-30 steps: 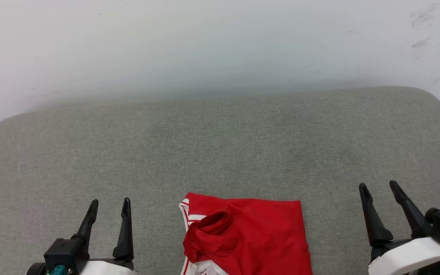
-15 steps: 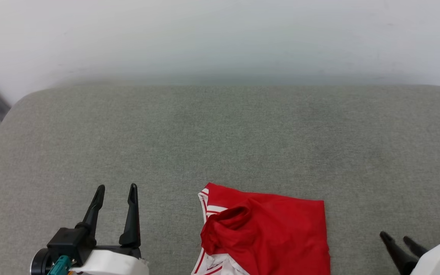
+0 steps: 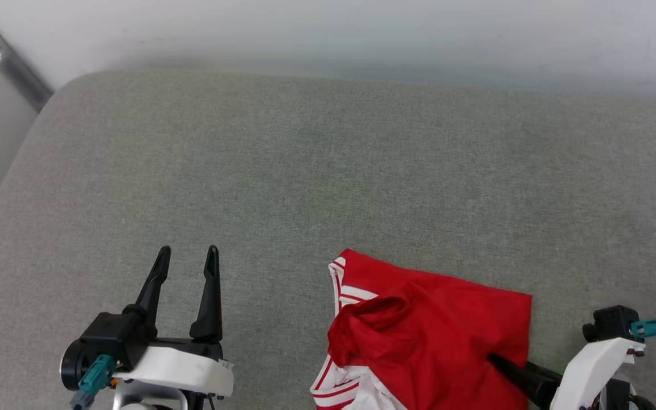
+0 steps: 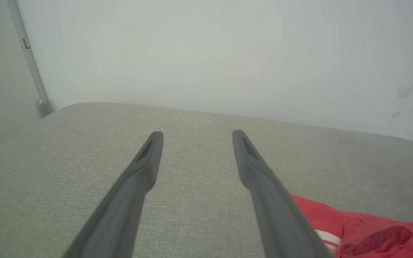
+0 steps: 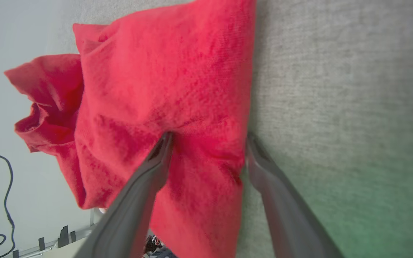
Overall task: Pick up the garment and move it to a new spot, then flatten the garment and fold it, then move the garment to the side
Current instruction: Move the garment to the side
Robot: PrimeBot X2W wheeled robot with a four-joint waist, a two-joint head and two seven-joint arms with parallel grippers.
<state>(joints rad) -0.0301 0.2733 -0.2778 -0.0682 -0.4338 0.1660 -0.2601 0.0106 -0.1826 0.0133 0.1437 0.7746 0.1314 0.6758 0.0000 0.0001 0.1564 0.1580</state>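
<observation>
The garment [image 3: 436, 330] lies folded at the near edge of the grey cushion [image 3: 305, 171]. The right gripper [image 5: 208, 138], fingers spread, straddles its side edge. The left gripper [image 3: 188, 253] hovers released, apart from it.

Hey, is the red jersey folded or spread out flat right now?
Folded. The jersey lies as a compact layered bundle on the grey cushion, a bunched flap on top.
</observation>
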